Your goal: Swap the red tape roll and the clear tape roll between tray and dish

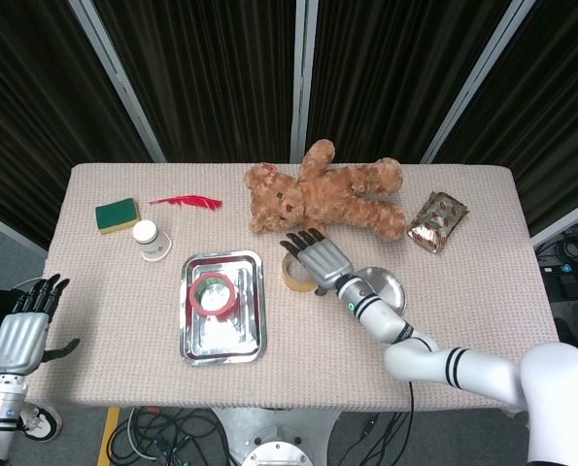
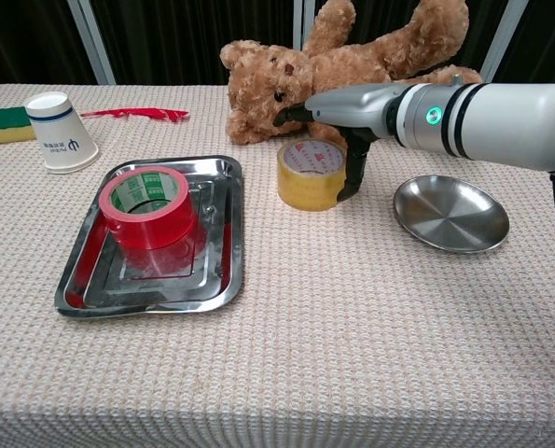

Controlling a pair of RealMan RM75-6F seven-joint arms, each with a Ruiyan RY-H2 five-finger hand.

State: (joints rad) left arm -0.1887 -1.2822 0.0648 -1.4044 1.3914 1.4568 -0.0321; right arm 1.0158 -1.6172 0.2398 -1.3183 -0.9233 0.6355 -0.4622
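The red tape roll [image 1: 211, 294] [image 2: 148, 205] stands in the steel tray [image 1: 235, 335] [image 2: 235, 224]. On the cloth between tray and round steel dish [image 1: 391, 283] [image 2: 451, 213] sits the clear, yellowish tape roll [image 1: 289, 275] [image 2: 307, 177]. Nothing lies in the dish. My right hand [image 1: 318, 258] [image 2: 347, 105] hovers flat over the clear roll, fingers spread above its top and thumb hanging down by its right side; it holds nothing. Off the table's left edge, my left hand [image 1: 21, 335] is open with fingers apart.
A teddy bear [image 1: 323, 194] lies just behind the clear roll. An upturned paper cup [image 1: 151, 240], a green-yellow sponge [image 1: 118, 215] and a red feather [image 1: 185, 202] sit at the back left. A foil packet [image 1: 437, 221] lies at the back right.
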